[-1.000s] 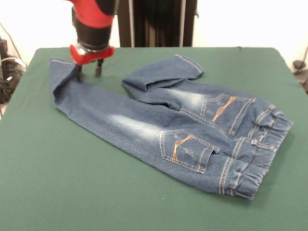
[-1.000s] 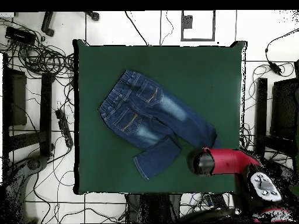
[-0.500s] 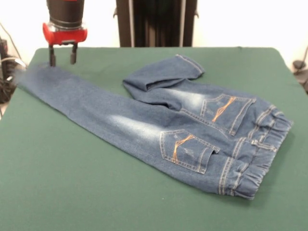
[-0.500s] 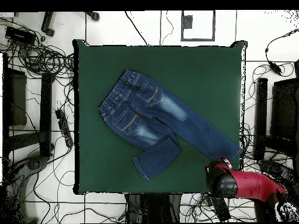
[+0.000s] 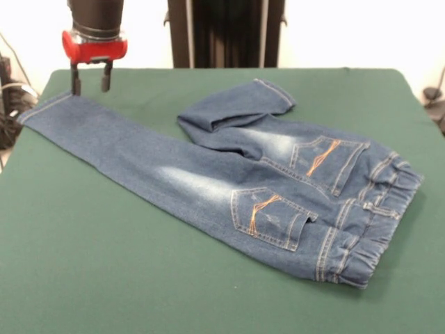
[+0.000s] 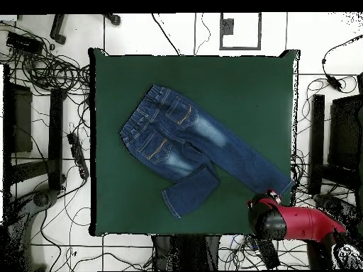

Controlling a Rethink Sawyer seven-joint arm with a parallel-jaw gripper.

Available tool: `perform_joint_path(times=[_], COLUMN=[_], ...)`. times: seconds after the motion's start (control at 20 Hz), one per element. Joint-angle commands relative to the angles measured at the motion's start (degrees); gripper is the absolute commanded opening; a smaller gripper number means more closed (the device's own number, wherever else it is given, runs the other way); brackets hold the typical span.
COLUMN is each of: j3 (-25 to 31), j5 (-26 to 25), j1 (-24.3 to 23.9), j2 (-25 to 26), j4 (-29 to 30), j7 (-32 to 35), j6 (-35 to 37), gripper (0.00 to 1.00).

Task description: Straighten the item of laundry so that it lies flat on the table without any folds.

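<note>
The blue denim jeans (image 5: 229, 177) lie pocket side up on the green table (image 5: 104, 278). One leg is stretched out straight to the far left, its cuff (image 5: 43, 106) near the table's corner. The other leg (image 5: 236, 104) is folded back over itself. The waistband (image 5: 375, 223) is at the right. My gripper (image 5: 90, 83) hangs open and empty just above the table, beside the stretched leg's cuff. In the overhead view the jeans (image 6: 191, 145) run diagonally and the gripper (image 6: 268, 216) is at the table's lower right corner, past the cuff.
Cables (image 6: 42, 78) and stands (image 6: 319, 142) surround the table on the floor. The pedestal's dark column (image 5: 226, 33) stands behind the table's far edge.
The gripper dragged the leg's cuff out toward the table's corner, unfolding that leg, then let go and rose. In the last half second it has barely moved.
</note>
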Motion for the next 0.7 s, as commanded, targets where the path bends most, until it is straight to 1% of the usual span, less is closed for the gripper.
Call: perform_joint_path(times=[0.05, 0.15, 0.25, 0.45, 0.55, 0.65, 0.7], j3=[5.96, 6.75, 8.07, 10.20, 10.66, 9.85, 8.46], j5=[-2.81, -2.33, -1.46, 0.84, 1.65, 2.13, 2.28], j1=[3.34, 2.91, 1.66, 1.13, 1.88, 4.14, 6.08], j2=[4.29, 3.62, 2.46, -0.11, -0.97, -1.52, -1.82], j4=[-1.37, -0.52, 1.56, 6.11, 7.94, 9.03, 9.45], j7=[0.85, 0.68, 0.48, 2.56, 4.30, 6.57, 8.52], j6=[2.57, 3.20, 3.56, 2.73, 1.73, 0.89, 0.05], gripper=[1.00, 1.00, 1.00, 1.00, 1.00, 1.00, 1.00])
